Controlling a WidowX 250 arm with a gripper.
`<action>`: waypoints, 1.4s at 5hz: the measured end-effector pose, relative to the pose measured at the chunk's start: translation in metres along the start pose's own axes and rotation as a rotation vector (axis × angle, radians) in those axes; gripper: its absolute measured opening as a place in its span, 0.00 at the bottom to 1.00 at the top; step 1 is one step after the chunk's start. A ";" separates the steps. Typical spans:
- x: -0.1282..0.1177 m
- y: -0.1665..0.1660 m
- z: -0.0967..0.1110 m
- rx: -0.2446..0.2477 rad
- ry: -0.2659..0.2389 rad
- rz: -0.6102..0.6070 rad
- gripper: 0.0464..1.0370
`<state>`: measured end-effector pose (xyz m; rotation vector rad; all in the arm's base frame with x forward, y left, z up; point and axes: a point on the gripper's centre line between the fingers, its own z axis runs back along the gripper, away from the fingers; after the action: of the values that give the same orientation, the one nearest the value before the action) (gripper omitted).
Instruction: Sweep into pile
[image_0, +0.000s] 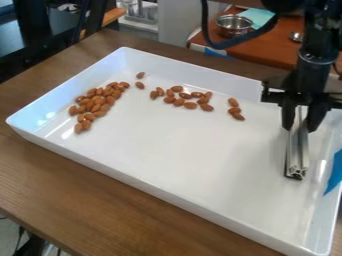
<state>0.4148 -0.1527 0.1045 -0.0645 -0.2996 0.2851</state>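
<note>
grasping a metal bar (296, 155), the end effector (300, 126) hangs over the white tray (180, 150) of almonds (99, 100).

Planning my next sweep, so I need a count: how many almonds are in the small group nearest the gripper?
3: a far almond, a middle almond and a near almond, in a short line on the tray. None appears hidden there.

Glossy white tray (180, 150), matt almonds (100, 102)
</note>
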 end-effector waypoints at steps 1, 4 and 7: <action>-0.002 -0.007 0.000 0.001 -0.004 -0.008 0.29; -0.005 -0.029 0.002 0.027 -0.052 -0.048 0.29; 0.001 -0.040 -0.014 -0.014 0.049 -0.051 0.29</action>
<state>0.4302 -0.1908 0.0958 -0.0779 -0.2546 0.2309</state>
